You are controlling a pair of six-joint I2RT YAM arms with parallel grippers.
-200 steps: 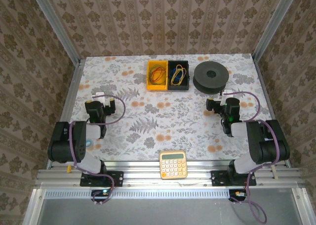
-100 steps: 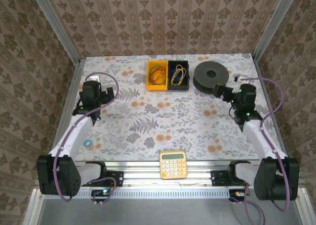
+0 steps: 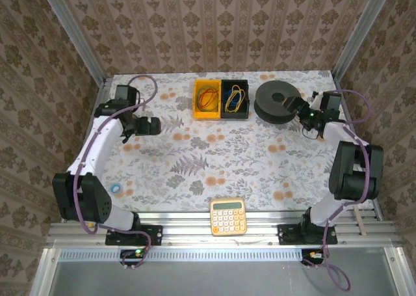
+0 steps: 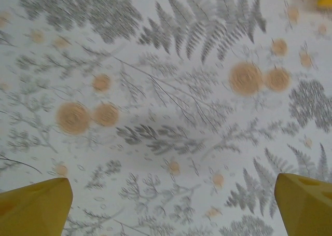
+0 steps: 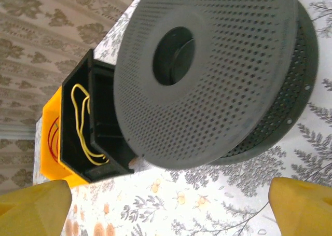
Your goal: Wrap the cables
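While the fingers [image 5: 31, 207] of the right gripper [image 5: 168, 194] stand wide apart and empty near the black bin [image 5: 111, 168], on its right, the left gripper [image 4: 171, 197], equally spread, hangs well to the bin's left. Inside the bin lies the yellow cord [image 5: 78, 123], loosely looped: probably light, limp, snag-prone, best pinched at a raised loop.

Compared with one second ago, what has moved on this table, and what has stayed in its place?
Both arms unfolded and reached toward the far side: the left gripper out over the floral tablecloth, the right gripper up to the black perforated plastic spool. Both stayed open; nothing was grasped. The thin yellow cord in the black plastic bin, the spool and the orange calculator stayed put.
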